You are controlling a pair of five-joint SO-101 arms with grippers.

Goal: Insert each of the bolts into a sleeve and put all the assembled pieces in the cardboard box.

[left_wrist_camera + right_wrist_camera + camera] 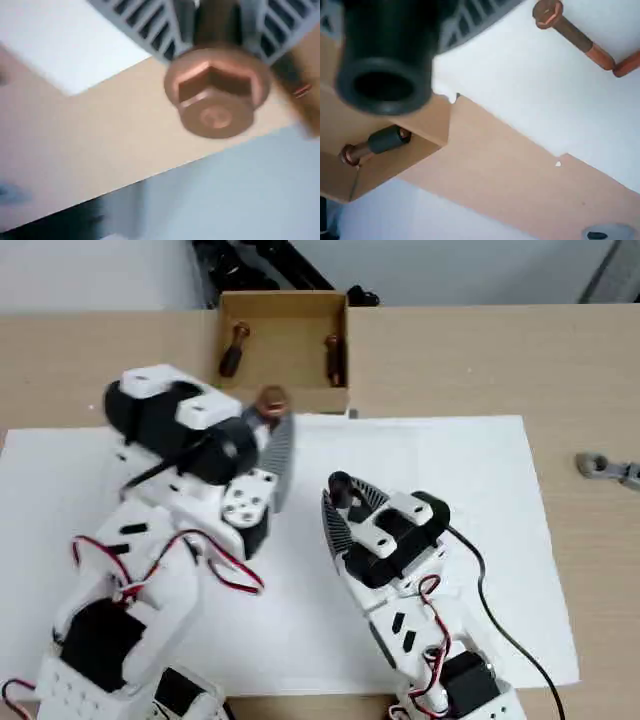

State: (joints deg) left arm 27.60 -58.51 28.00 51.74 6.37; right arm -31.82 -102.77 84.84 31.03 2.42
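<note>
While your left tool (217, 27) clamps the bolt (217, 92) and your right tool (337, 502) grips the sleeve (382, 65) mid-frame, align them squarely before pushing.

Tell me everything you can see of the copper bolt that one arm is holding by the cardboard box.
The bolt looks like copper-coloured metal, with a hexagonal head on a round flange and a small round mark on its end face. Its shaft runs between the grey ribbed fingers of the left gripper, which are shut on it; the head sticks out free. It sits at the front wall of the cardboard box, head toward the box.
</note>
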